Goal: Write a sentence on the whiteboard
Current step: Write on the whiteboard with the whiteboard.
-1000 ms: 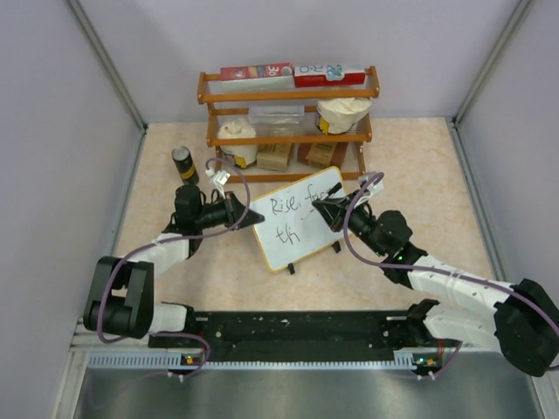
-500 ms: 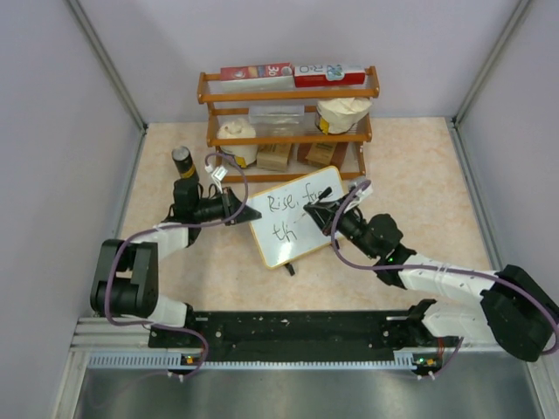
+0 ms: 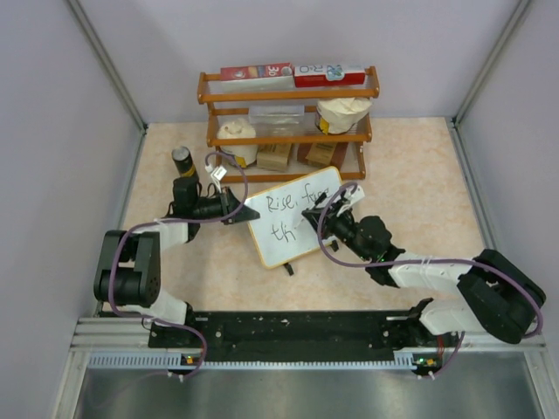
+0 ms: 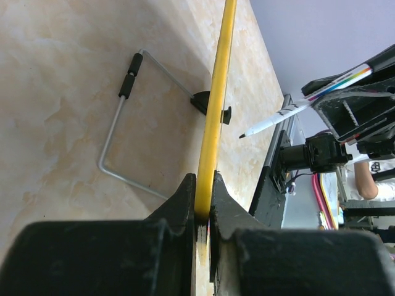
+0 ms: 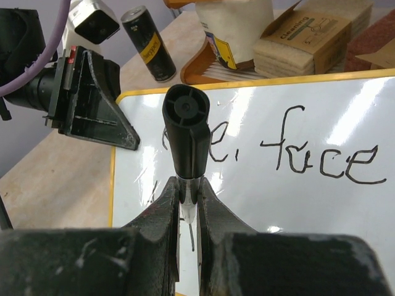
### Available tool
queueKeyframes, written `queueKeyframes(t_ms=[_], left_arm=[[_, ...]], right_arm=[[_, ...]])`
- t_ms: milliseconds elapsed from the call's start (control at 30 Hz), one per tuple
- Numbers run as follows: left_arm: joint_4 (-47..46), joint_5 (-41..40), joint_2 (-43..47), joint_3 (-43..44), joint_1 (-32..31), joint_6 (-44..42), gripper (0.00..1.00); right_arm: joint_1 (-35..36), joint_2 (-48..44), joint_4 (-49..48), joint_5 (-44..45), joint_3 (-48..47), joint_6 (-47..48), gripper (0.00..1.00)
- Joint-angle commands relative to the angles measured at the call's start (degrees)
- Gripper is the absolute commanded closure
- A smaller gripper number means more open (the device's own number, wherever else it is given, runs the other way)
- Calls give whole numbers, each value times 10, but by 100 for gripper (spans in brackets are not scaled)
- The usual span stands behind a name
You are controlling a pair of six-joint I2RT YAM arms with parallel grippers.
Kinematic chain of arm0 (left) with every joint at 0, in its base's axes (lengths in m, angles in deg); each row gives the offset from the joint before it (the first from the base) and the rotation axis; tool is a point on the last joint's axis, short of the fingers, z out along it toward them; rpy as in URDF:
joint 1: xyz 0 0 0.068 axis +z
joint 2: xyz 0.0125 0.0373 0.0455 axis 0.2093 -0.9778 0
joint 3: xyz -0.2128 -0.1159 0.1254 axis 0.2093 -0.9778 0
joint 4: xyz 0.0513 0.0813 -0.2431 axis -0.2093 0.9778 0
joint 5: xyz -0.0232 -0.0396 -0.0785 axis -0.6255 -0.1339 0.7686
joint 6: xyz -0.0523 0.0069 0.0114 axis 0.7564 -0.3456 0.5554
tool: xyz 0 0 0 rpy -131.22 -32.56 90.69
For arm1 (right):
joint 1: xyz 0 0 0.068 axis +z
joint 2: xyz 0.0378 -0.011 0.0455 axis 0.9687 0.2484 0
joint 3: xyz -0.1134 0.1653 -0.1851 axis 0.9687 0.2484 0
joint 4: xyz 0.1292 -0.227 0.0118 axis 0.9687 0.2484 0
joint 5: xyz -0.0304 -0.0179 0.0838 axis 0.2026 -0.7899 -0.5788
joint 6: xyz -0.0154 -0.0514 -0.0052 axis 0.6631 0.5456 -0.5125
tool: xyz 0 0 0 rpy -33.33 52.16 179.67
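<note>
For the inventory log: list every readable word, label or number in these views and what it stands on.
"Rise, face": first line of the sentence on the whiteboard; the marker hides part of "Rise" in the right wrist view.
"th": second line, unfinished.
"Cleaning": probably, on a cardboard box in the rack.
Red-and-white boxes atop the rack: print too small.
Black can, yellow label: blurred.

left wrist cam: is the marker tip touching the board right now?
No. In the left wrist view the tip of the marker sits clear of the whiteboard, which is seen edge-on, with a visible gap between them.
</note>
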Motion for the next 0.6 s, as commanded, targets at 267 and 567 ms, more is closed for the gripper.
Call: queueKeyframes(t_ms=[267, 567], left_arm=[[34, -102, -37, -30, 26, -59, 100], [20, -94, -38, -33, 28, -53, 100]], right_arm=[[15, 30, -51, 13, 4, -6, 100], [18, 50, -43, 21, 2, -9, 100]])
